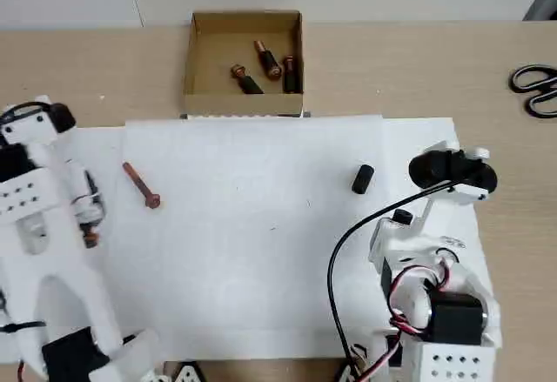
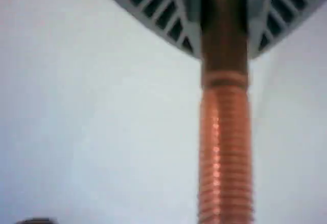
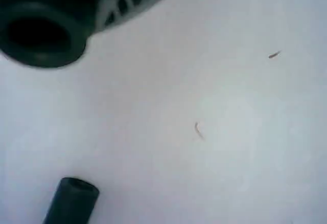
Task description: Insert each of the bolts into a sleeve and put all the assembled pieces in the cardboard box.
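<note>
My left gripper (image 2: 225,7) is closed on a copper-coloured threaded metal bolt (image 2: 225,147). Its ribbed grey jaws clamp the head end, and the threaded shank sticks out over the white foam sheet (image 1: 252,251). From the high view, that arm sits at the sheet's left edge, with the bolt's copper tip showing beside it.

My right gripper (image 3: 102,4) holds a black cylindrical plastic sleeve (image 3: 41,35), whose open bore faces the wrist camera. It hangs above the sheet on the right side.

A second copper bolt (image 1: 141,184) lies loose on the left part of the sheet. It is angled, with its head toward the near edge, and it is close to the left arm without touching it. A loose black sleeve (image 1: 363,178) lies on the right part of the sheet, near the right arm and well apart from the loose bolt.

The open brown cardboard box (image 1: 198,56) stands on the light wooden desk (image 1: 418,69), just beyond the sheet's far edge. Three assembled bolt-and-sleeve pieces (image 1: 268,60) lie inside it, toward its right half.

Black-handled scissors (image 1: 533,86) rest at the far right of the desk.
</note>
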### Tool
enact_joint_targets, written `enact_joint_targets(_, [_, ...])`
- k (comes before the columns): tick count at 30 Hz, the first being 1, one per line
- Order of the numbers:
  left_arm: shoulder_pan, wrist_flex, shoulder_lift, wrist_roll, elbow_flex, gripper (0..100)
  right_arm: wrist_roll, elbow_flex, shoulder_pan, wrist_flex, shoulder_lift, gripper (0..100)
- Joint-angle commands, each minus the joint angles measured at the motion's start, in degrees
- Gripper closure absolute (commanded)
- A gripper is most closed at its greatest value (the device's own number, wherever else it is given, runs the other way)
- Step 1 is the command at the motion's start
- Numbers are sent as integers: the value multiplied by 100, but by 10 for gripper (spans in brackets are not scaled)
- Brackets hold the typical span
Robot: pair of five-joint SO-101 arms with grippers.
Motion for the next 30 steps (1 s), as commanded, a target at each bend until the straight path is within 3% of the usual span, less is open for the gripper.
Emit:
enact_joint_targets(1, [703, -149, -255, 976, -242, 994, 9, -281, 13, 31, -75, 995])
enact_joint_targets(5, [1495, -563, -255, 2391, -242, 994, 9, -281, 127, 40, -75, 995])
enact_joint_targets(10, [2004, -958, -246, 5811, -180, 994, 9, -281, 286, 40, -75, 995])
enact_joint_targets(13, [2312, -1600, -246, 7095, 180, 993, 9, -281, 286, 40, -75, 995])
enact_joint_targets(15, [2470, -2145, -246, 7420, 593, 993, 9, -281, 286, 40, -75, 995])
enact_joint_targets(22, [2945, -3587, -290, 7455, 1947, 993, 9, -281, 286, 13, -75, 995])
enact_joint_targets(30, [2980, -3789, -255, 7420, 2062, 957, 9, -281, 286, 4, -75, 995])
